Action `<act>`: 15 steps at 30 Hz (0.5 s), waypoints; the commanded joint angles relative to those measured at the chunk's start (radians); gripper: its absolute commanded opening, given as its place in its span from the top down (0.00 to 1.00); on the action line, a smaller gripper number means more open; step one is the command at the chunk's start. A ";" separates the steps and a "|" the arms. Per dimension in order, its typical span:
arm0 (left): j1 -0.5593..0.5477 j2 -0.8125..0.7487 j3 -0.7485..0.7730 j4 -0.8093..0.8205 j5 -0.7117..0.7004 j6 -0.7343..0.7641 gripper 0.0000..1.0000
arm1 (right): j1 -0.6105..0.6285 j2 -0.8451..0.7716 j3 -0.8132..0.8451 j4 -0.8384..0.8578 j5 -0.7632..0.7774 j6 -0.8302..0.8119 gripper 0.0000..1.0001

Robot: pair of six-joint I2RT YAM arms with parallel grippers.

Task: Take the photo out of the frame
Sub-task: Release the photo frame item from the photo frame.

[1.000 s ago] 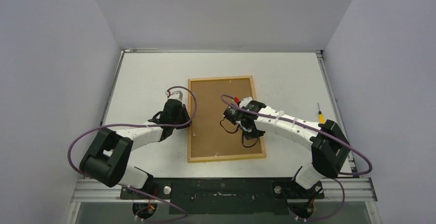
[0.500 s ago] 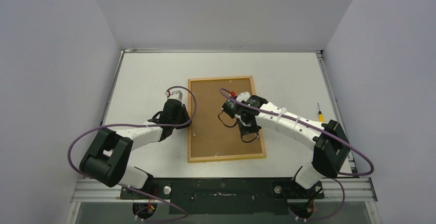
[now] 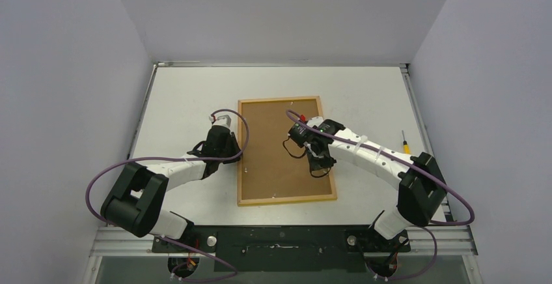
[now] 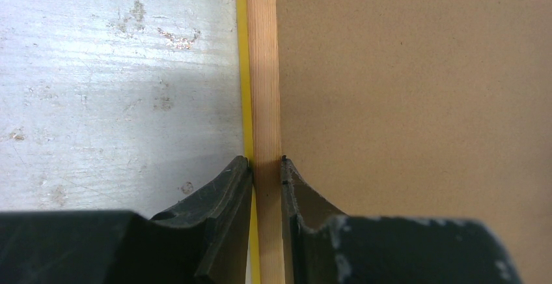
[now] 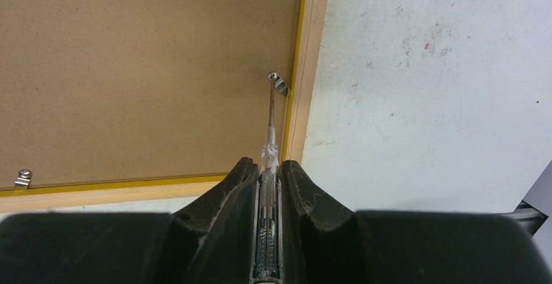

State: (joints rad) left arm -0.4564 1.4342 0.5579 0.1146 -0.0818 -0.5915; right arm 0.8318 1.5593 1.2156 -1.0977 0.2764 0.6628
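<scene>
The frame [image 3: 267,160] lies face down, brown backing up, its yellow border showing only at the rim. The photo is hidden under the backing. My left gripper [image 3: 235,148] is shut on the frame's left wooden rim [image 4: 263,69], one finger on each side [image 4: 267,167]. My right gripper [image 3: 320,157] is shut [image 5: 268,167] on a clear-handled screwdriver [image 5: 270,127]. Its thin shaft reaches to a small metal tab [image 5: 280,83] on the backing [image 5: 150,69], next to the right rim.
A small yellow-handled screwdriver [image 3: 405,144] lies on the white table [image 3: 189,95] to the right of the frame. Another metal tab [image 5: 23,178] sits at the frame's adjoining edge. Grey walls close the table on three sides.
My right gripper has moved only slightly with the screwdriver. My left gripper and the frame have not moved.
</scene>
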 commanded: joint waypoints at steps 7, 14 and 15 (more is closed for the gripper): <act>0.010 -0.033 0.015 0.039 -0.001 -0.002 0.81 | 0.001 -0.065 -0.034 0.004 0.038 0.009 0.95; 0.010 -0.035 0.013 0.039 -0.003 -0.002 0.79 | 0.000 -0.065 -0.054 -0.008 0.068 0.019 0.95; 0.010 -0.035 0.013 0.039 -0.003 -0.001 0.79 | 0.000 -0.064 -0.055 -0.006 0.067 0.018 0.95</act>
State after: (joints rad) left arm -0.4561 1.4342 0.5579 0.1150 -0.0818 -0.5915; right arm 0.8318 1.5295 1.1706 -1.1007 0.2989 0.6678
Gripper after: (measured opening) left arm 0.209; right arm 0.174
